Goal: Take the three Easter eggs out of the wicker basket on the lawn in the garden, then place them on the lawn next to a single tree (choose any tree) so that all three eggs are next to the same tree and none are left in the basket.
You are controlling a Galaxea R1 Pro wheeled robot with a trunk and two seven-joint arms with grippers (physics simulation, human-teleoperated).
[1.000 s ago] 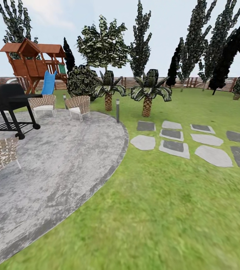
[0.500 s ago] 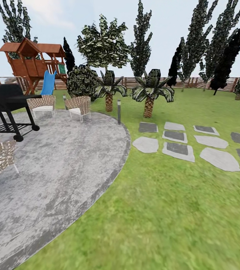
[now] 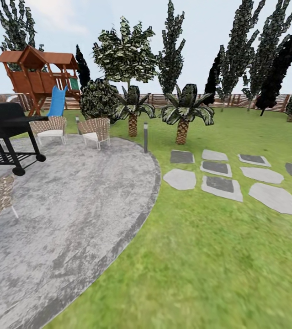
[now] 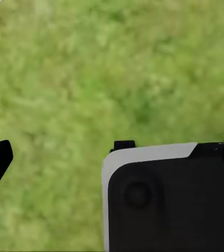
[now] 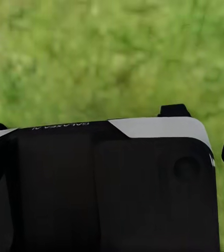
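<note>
A wide lawn (image 3: 209, 256) of bright green grass runs from the near ground to a brown slat fence (image 3: 237, 99) at the far edge of the garden. On the left lies a rounded grey paved patio (image 3: 59, 214), carrying a black wheeled grill (image 3: 4, 123) and wicker chairs (image 3: 95, 130), with a slim lamp post (image 3: 145, 136) at its far rim. Behind them stands a wooden play tower (image 3: 38, 75) with a blue slide (image 3: 56, 101). Two short palms (image 3: 182, 114) with scaly trunks grow near the middle, and grey stepping stones (image 3: 223, 176) are set in the grass to the right. Tall dark cone-shaped trees (image 3: 237, 50) line the far side, beside a broader leafy tree (image 3: 125, 50) (its trunk hidden by a bush). In the left wrist view the left claw (image 4: 59, 155) hangs over bare grass, its black fingertips far apart and holding nothing. In the right wrist view the right claw (image 5: 112, 134) hangs over grass too; it stands wide open and holds nothing, though the arm's dark body covers most of it.
</note>
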